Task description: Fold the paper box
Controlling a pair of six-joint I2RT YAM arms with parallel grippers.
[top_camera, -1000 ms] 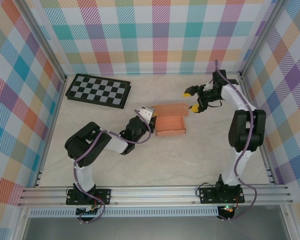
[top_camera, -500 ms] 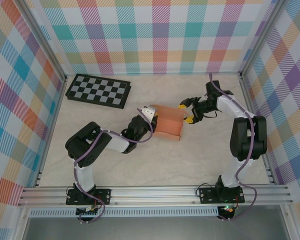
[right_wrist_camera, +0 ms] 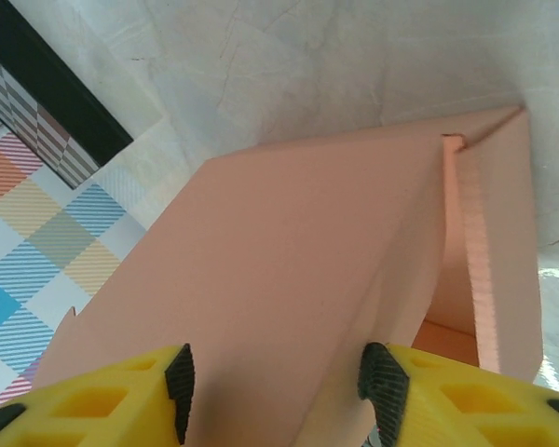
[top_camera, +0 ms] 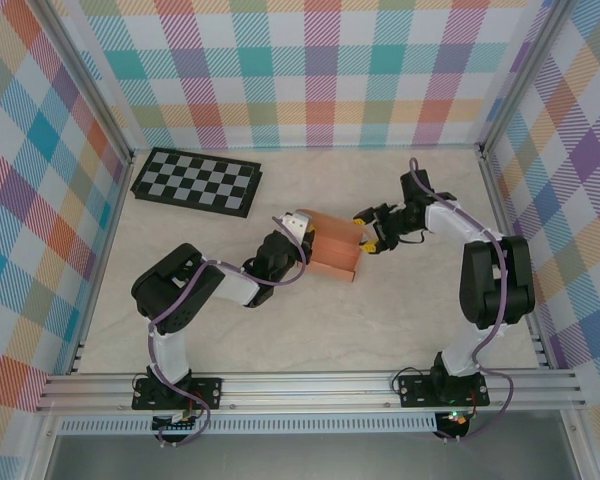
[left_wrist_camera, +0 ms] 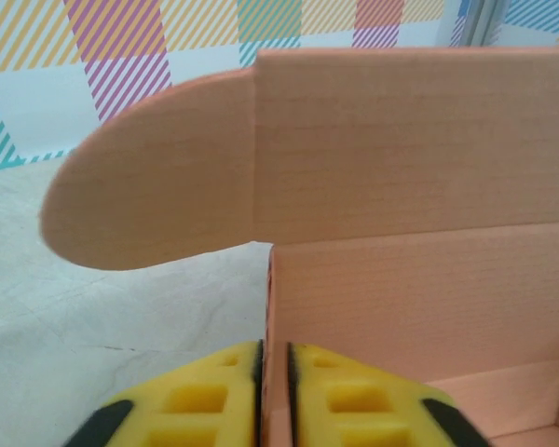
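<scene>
The paper box (top_camera: 332,243) is salmon-orange card and stands half formed at mid table. Its lid panel (left_wrist_camera: 410,140), which has a rounded side flap (left_wrist_camera: 149,200), stands open at the back of the tray. My left gripper (top_camera: 298,228) is at the box's left side. In the left wrist view this gripper (left_wrist_camera: 275,346) is shut on the thin left wall of the box. My right gripper (top_camera: 368,232) is at the box's right end. In the right wrist view it (right_wrist_camera: 275,372) is open, and the lid panel (right_wrist_camera: 289,242) runs between its spread fingers.
A black-and-grey checkerboard (top_camera: 195,180) lies at the back left, and its dark edge (right_wrist_camera: 51,98) also shows from the right wrist. Plaid walls and metal rails enclose the pale table (top_camera: 380,320). There is bare surface in front of the box.
My right gripper has moved left onto the box and narrowed its jaws. The lid panel is still open at the back, but the whole box has turned clockwise. The left arm has barely moved.
</scene>
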